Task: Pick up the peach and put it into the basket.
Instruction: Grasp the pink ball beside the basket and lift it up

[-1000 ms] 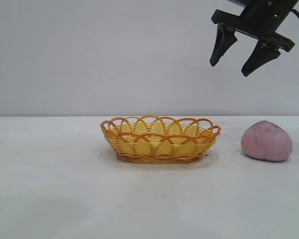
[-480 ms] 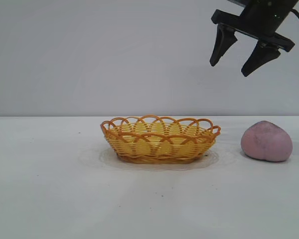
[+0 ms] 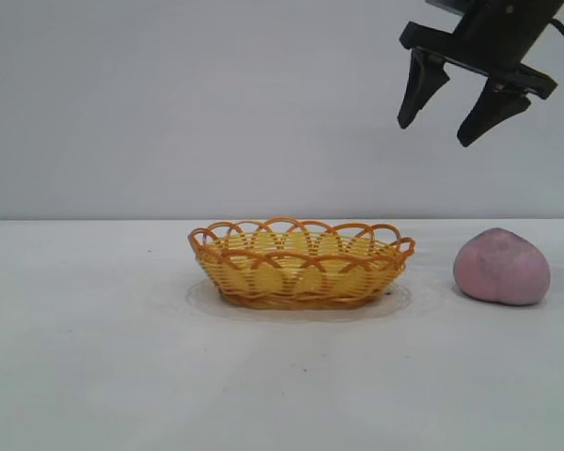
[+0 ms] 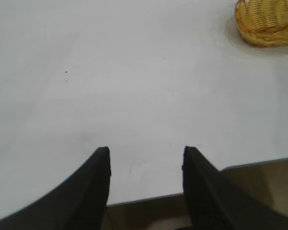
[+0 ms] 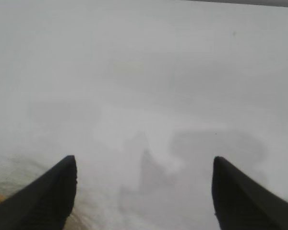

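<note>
The pinkish-mauve peach (image 3: 503, 267) lies on the white table at the right. To its left, mid-table, stands the yellow wicker basket (image 3: 302, 264) with an orange looped rim, nothing visible inside it. My right gripper (image 3: 436, 132) hangs high above, between basket and peach, open and empty. In the right wrist view its gripper (image 5: 144, 160) frames mostly bare table, with a yellow edge of the basket at the lower left, and the peach is not in that view. My left gripper (image 4: 145, 152) is out of the exterior view; its own view shows it open and empty over the table's edge, with the basket (image 4: 268, 21) far off.
The white table (image 3: 94, 357) runs wide to the left and front of the basket. A plain grey wall stands behind. In the left wrist view the table's edge (image 4: 149, 198) shows with brown floor beyond it.
The right gripper has shifted very slightly. The peach and basket lie where they were.
</note>
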